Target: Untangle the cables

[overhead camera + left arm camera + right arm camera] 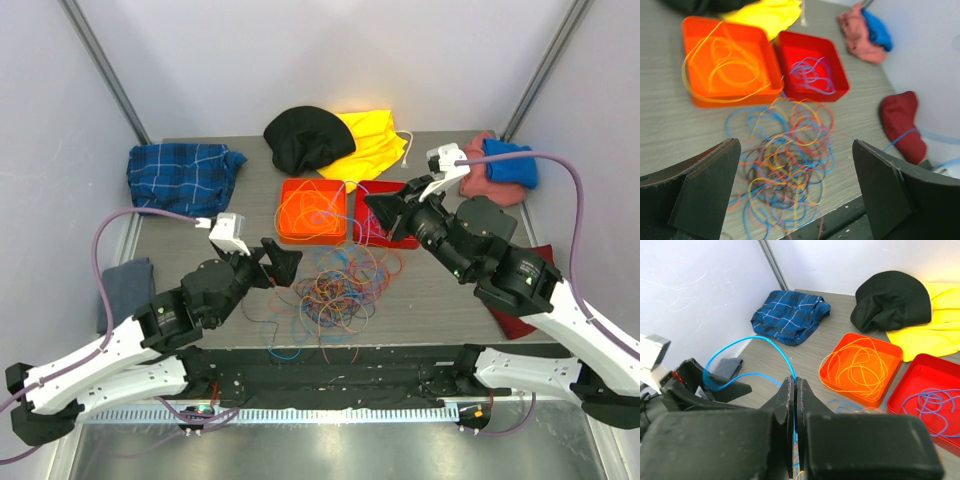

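Released left tool tilts over the cables by the bench's near edge; raised right tool clenches one blue cable

Two trays: an orange tray and a red tray. Perhaps seven cloths. The cables are too tangled to count.

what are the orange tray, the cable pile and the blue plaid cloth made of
Orange tray: likely moulded plastic, smooth, uniform colour, rounded corners. Cables: thin plastic-coated wire or cord, probably; they hold springy loops. Blue plaid cloth: soft woven fabric, crumpled in folds.
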Robot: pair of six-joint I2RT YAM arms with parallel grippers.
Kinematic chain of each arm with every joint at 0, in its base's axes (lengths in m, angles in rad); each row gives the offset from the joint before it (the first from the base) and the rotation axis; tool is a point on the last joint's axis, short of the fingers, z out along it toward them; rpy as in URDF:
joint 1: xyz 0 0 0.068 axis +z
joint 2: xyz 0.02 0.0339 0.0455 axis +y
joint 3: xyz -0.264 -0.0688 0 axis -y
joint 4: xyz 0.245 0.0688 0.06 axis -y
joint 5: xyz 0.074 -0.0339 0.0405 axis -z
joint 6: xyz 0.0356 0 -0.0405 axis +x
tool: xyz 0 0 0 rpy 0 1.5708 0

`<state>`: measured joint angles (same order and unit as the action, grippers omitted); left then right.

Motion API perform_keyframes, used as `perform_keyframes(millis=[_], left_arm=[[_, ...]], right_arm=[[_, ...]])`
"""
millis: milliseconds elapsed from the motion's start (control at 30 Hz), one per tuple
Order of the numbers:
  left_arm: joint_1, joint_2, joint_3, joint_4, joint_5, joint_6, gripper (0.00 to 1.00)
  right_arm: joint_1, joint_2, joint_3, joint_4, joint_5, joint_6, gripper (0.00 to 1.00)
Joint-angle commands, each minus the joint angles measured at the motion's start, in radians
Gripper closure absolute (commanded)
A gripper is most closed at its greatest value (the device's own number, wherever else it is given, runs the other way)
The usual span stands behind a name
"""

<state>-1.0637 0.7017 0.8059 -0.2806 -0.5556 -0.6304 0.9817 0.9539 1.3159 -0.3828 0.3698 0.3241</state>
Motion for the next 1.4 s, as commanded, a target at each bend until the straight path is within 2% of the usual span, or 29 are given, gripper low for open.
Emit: perform_keyframes(millis=[0, 300, 433, 567, 700, 733, 867, 933, 1067, 1367], left_arm=[[0.004, -0.019, -0.027, -0.114, -0.104, -0.112, 0.0], [0.004, -0.044, -0.112, -0.08, -0.07, -0.183, 0.0], [0.004, -0.034, -0.125, -0.077, -0.064, -0.203, 0.0], [0.004, -0.031, -0.125, -0.081, -0.055, -0.213, 0.0], [0.002, -0.051, -0.131, -0.089, -0.044, -0.219, 0.0], [0.004, -0.057, -0.135, -0.091, -0.043, -0.219, 0.0], [0.004, -0.08, -0.14, -0.111, -0.038, -0.222, 0.0], [0.002, -0.109, -0.146, -0.133, -0.037, -0.221, 0.0], [0.004, -0.136, -0.154, -0.144, -0.046, -0.213, 0.0], [0.004, -0.145, -0.166, -0.138, -0.052, -0.213, 0.0]], right_arm=[[0.002, -0.001, 0.065, -0.045, 0.053, -0.034, 0.99], [0.0, -0.034, 0.117, -0.03, 0.162, -0.094, 0.99], [-0.001, 0.026, 0.19, -0.04, 0.331, -0.158, 0.99], [-0.008, 0.127, 0.226, -0.044, 0.428, -0.2, 0.99], [-0.109, 0.2, 0.25, -0.038, 0.382, -0.169, 0.99], [-0.179, 0.209, 0.256, -0.039, 0.356, -0.148, 0.99], [-0.323, 0.266, 0.281, -0.039, 0.261, -0.086, 0.99], [-0.412, 0.321, 0.35, -0.039, 0.203, -0.065, 0.99], [-0.454, 0.377, 0.463, -0.044, 0.163, -0.053, 0.99], [-0.462, 0.439, 0.686, -0.071, 0.132, -0.066, 0.99]])
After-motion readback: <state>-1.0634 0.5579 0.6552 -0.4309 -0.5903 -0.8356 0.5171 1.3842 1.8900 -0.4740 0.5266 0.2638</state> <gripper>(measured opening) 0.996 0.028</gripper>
